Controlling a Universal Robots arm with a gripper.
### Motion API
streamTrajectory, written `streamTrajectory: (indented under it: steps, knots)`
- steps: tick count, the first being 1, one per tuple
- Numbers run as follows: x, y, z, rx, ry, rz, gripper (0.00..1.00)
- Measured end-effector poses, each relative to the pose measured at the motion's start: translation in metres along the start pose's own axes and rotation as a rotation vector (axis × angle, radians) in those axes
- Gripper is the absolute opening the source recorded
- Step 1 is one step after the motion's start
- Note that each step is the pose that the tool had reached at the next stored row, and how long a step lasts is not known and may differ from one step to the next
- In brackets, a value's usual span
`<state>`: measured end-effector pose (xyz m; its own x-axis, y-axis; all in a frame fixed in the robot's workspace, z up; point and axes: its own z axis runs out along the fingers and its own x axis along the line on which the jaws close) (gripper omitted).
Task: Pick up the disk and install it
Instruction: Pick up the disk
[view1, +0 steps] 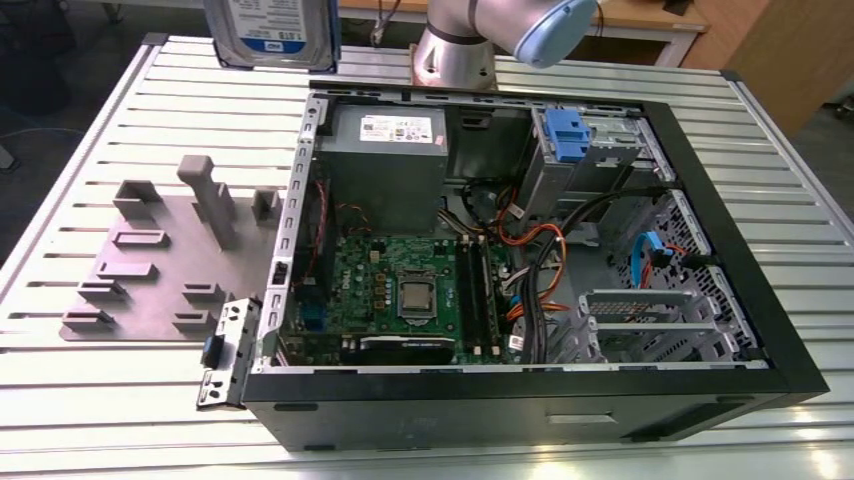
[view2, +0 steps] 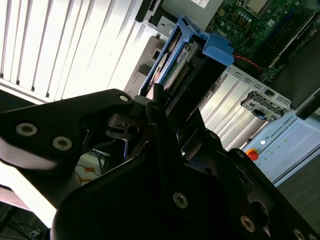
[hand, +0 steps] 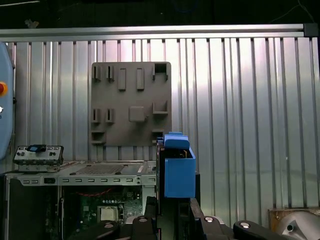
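The gripper (hand: 172, 210) was pinching the disk (hand: 177, 170), its black fingers (hand: 150, 212) pressed against the two flat sides of one end, so that the blue carrier and the drive in it stuck out beyond the fingertips in both wrist views. In the exterior view the disk (view1: 274, 30) hung upright, lifted clear of the slatted table (view1: 120, 130), close to the base of the arm (view1: 461, 50). Farther out from the gripper, the open computer case (view1: 747, 290) lay on its side on the table with its motherboard (view1: 400, 280) exposed. A grey fixture plate (view1: 160, 260) lay just beside the case.
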<state>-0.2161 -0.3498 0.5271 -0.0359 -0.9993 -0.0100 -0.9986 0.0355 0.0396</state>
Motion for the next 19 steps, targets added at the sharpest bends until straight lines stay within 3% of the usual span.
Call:
streamTrajectory:
  steps: [10,14,19]
  knots:
    - [-0.0012,-0.032,-0.0005,-0.0001,-0.0007,0.0,0.35]
    - [-0.0017,-0.0475,-0.0002,0.0,-0.0011,0.0,0.35]
    - [-0.0022,-0.0623,0.0049,-0.0001,-0.001,0.0,0.35]
